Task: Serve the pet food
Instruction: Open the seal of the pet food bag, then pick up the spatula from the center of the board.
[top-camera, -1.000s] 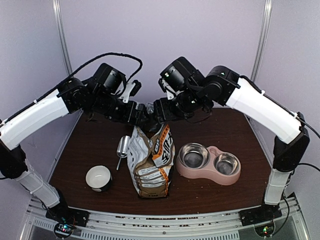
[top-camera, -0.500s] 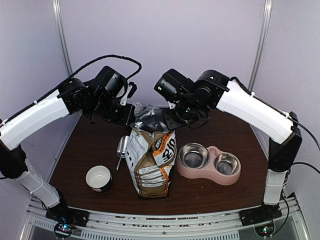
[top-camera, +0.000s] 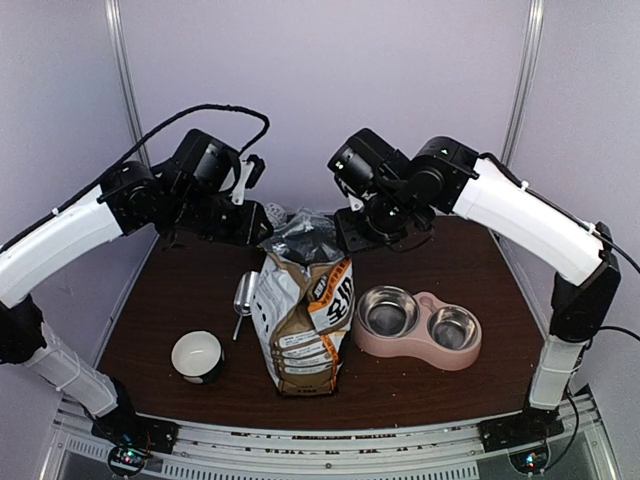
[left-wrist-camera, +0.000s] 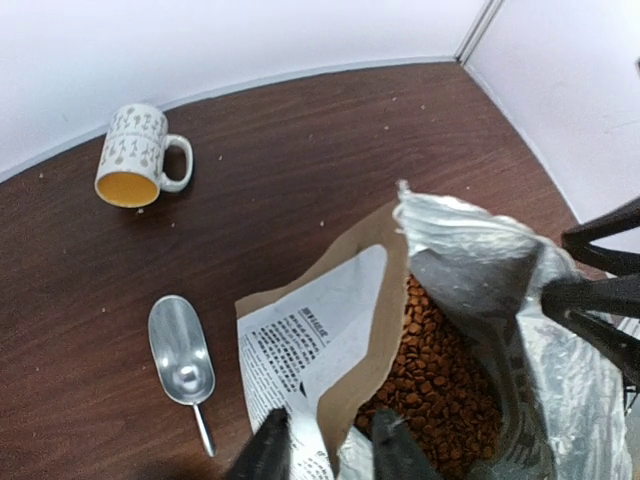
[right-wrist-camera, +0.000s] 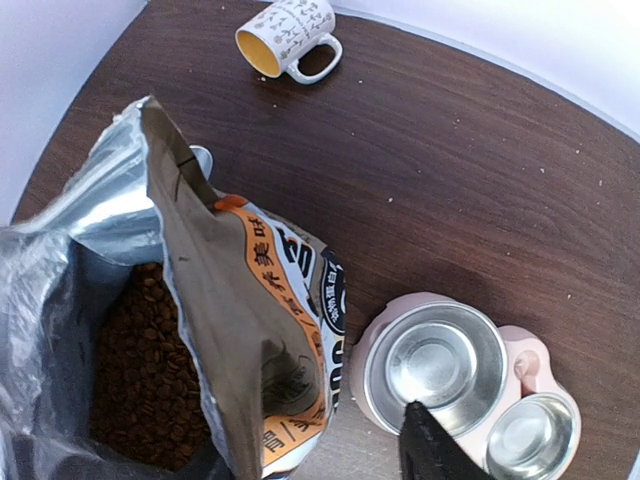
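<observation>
The printed bag stands upright mid-table with its top pulled open. The pet food fills it as brown kibble, also seen in the right wrist view. My left gripper is at the bag's left rim. Its fingers straddle the rim wall, one outside and one inside. My right gripper is at the bag's right rim. One finger shows outside the bag with a gap to the wall, and the other is hidden. The pink double bowl holds two bare steel cups.
A metal scoop lies left of the bag, also in the left wrist view. A white mug lies on its side near the back. The bowl sits close against the bag's right side. Walls enclose the back and sides.
Both grippers have moved apart from the bag's top, left one leftward, right one rightward. The bag's mouth has spread open.
</observation>
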